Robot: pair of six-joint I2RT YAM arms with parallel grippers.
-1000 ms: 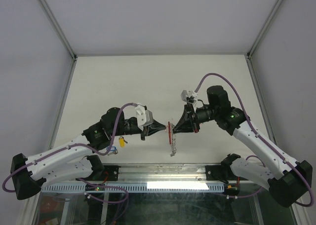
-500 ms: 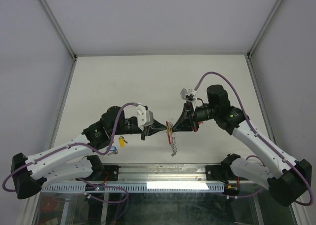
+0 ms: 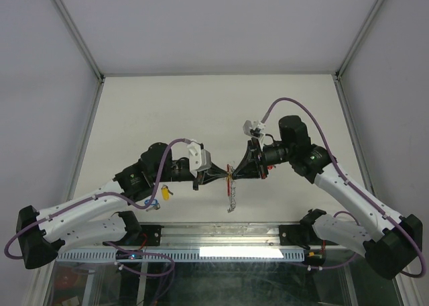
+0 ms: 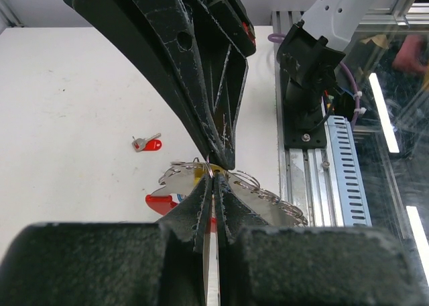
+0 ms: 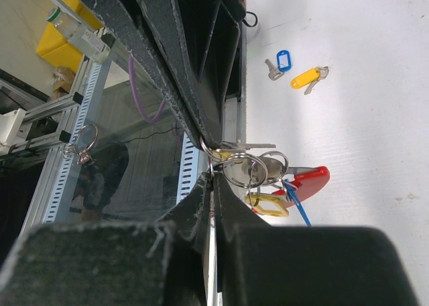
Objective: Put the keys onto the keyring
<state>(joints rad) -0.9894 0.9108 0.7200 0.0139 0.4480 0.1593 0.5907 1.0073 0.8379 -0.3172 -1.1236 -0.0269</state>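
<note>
Silver rings bunch where the two hands meet. The keyring [image 3: 231, 192] hangs in the air above the surface [image 3: 201, 105], with its red band [image 5: 310, 178] and a yellow tag [image 5: 268, 204] dangling just under the grip and the row of rings trailing below. The right hand [image 3: 236, 174] is clenched on one ring of the keyring. The left hand [image 3: 223, 177], tip to tip against it, is clenched too, apparently on a silver key [image 5: 258, 145] pressed to that same ring. The fingers hide the exact contact.

The likeliest failure is a miss at the ring's split. Both grips are thin pinches on smooth metal, so a small sideways push could twist the ring in the right hand and let the key's hole slide past the gap. Pushing harder could pop the key out of the left hand and drop it below the keyring. The band and tags hanging under the grip add swinging weight, which would pull the ring out of line. The fingertips are also close enough to jam against each other.

A yellow-tagged key [image 3: 163, 192] and a blue-tagged key [image 5: 281, 59] lie on the surface well to the left of the keyring, and a red-tagged key [image 4: 147, 145] lies well apart from it. Several threadings therefore appear to remain, and a loosened keyring would cost each of them.
</note>
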